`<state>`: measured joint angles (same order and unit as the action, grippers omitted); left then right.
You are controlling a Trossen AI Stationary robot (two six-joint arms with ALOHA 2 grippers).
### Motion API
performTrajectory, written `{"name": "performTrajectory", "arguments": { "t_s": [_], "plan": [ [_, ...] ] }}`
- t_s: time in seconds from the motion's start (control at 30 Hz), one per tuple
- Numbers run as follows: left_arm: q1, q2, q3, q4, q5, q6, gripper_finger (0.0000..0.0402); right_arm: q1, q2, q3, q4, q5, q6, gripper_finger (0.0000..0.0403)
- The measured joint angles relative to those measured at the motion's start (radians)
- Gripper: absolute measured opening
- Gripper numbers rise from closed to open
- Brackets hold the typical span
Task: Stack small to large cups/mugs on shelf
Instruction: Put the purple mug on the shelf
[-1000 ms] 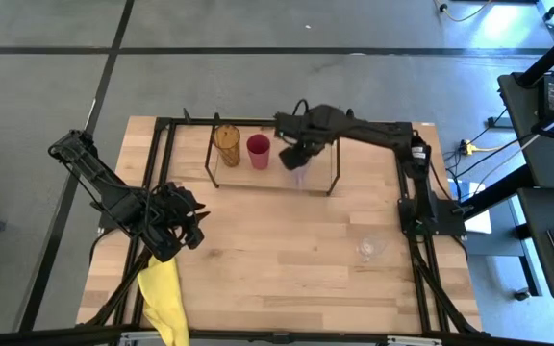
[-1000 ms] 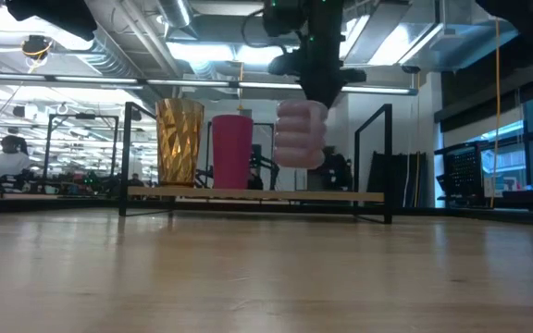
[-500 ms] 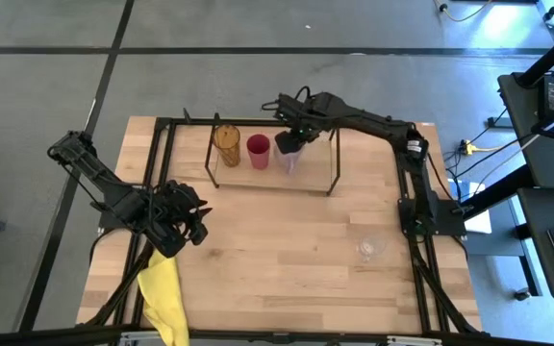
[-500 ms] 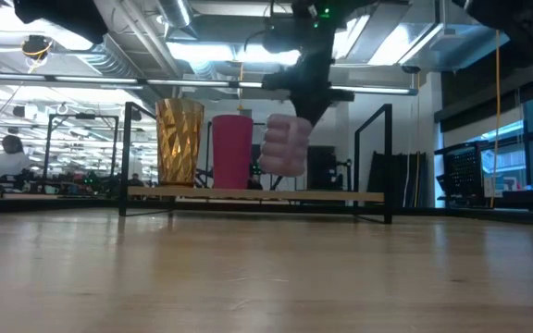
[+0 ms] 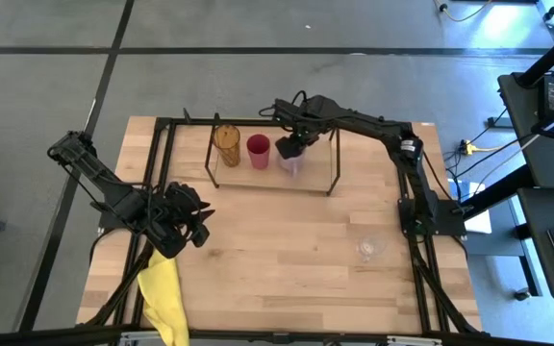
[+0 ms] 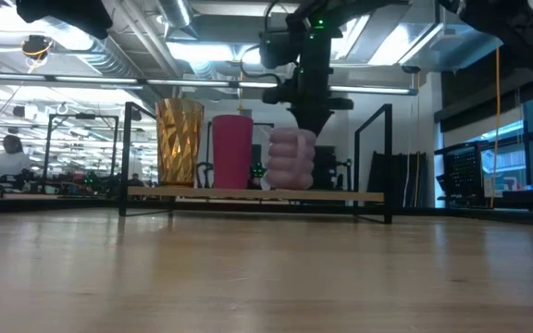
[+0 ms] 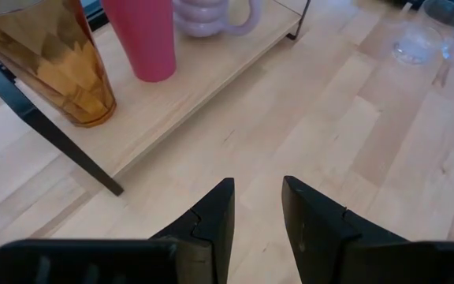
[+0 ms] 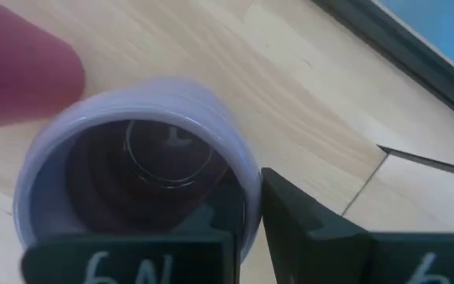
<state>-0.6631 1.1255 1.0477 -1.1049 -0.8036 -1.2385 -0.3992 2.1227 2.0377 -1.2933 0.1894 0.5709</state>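
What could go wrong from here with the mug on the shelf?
The right gripper grips the purple mug by its rim; an uneven release or lift could tip it into the red cup close beside it. The clear glass is not yet on the shelf, where only the right end is free.

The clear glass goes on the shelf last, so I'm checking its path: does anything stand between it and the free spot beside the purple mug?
Nothing visible does. Bare table lies between the clear glass and the shelf, whose board beside the purple mug is unoccupied.
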Motion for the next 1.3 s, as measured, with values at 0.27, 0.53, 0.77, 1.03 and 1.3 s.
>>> {"name": "performTrajectory", "arguments": {
  "t_s": [0.27, 0.53, 0.77, 1.03, 1.3],
  "plan": [
    [0.0, 0.0, 0.0, -0.001, 0.0, 0.0, 0.0102, -0.002, 0.0, 0.0, 0.028, 0.0, 0.001, 0.004],
    [0.0, 0.0, 0.0, -0.001, 0.0, 0.0, 0.0102, -0.002, 0.018, 0.002, 0.038, -0.007, 0.001, 0.004],
    [0.0, 0.0, 0.0, -0.001, 0.001, -0.008, 0.0102, -0.002, 0.021, 0.003, 0.042, -0.007, 0.001, 0.004],
    [0.0, 0.0, 0.0, -0.005, 0.001, -0.008, 0.0102, 0.001, 0.023, 0.003, 0.04, -0.006, -0.003, 0.0056],
    [0.0, 0.0, 0.0, -0.008, 0.001, 0.001, 0.0102, 0.005, 0.026, 0.0, 0.045, -0.034, -0.026, 0.0118]
  ]
}}
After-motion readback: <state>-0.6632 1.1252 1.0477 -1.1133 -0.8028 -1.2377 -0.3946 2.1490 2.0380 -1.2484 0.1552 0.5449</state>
